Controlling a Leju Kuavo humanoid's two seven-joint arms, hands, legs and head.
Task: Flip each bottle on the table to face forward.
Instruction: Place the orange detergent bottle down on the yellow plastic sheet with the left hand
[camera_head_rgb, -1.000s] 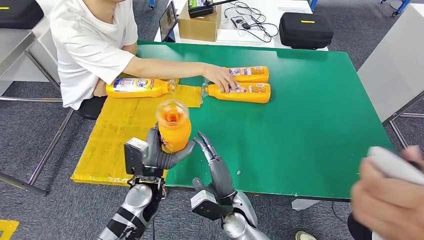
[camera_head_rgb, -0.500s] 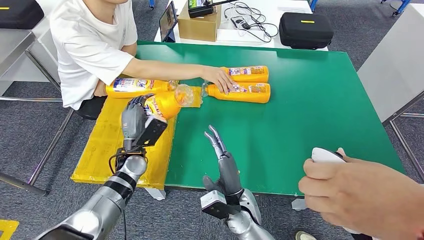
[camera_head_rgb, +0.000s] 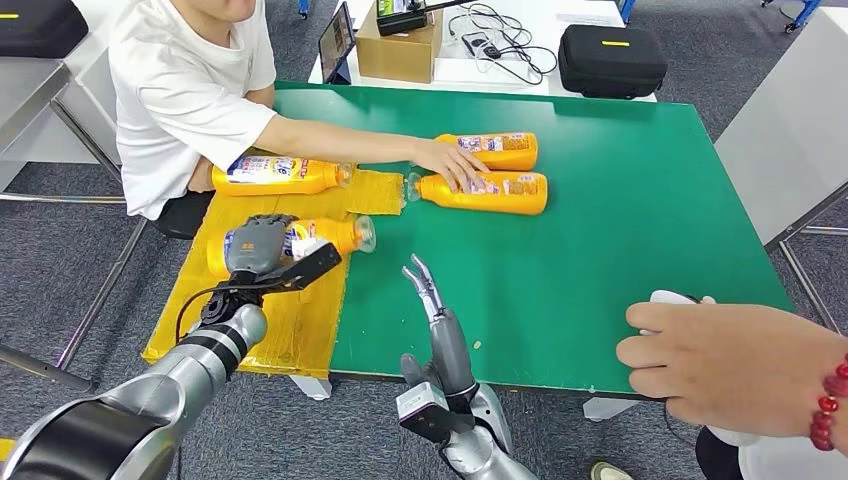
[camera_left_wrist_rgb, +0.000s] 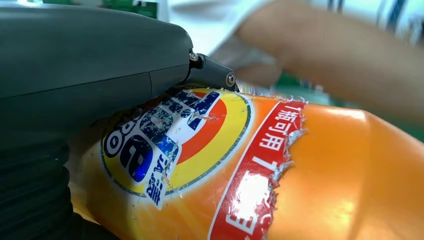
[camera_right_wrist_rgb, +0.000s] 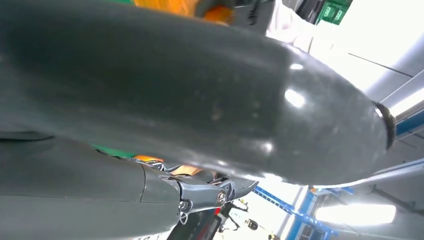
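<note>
While the left hand (camera_head_rgb: 258, 243) lay over a bottle, the scene read as follows.
Left hand: reached out over the yellow mat (camera_head_rgb: 232, 318), its fingers (camera_head_rgb: 268, 222) clamped on the held bottle (camera_head_rgb: 330, 235), which lay on its side on the mat with its cap toward the green part of the bench (camera_head_rgb: 620, 230).
Left wrist view: the held bottle's torn round label faced the camera; the fingertips could not be made out.
Right hand (camera_head_rgb: 440, 325): raised at the near bench edge, fingers straight, close together and holding nothing.
Right wrist view: mostly dark casing, little else legible.
Mat bottle (camera_head_rgb: 275, 175): on its side at the mat's far edge, beside the person's (camera_head_rgb: 185, 85) body.
Far bottles: two on their sides on the green top, the rear bottle (camera_head_rgb: 497, 149) just behind the front bottle (camera_head_rgb: 485, 191), where the person's hand (camera_head_rgb: 447, 160) rested.
Second person's hand (camera_head_rgb: 730, 365): at the near right corner, on a white object, partly cut off.
Open room: green surface between the right hand and the far bottles.
</note>
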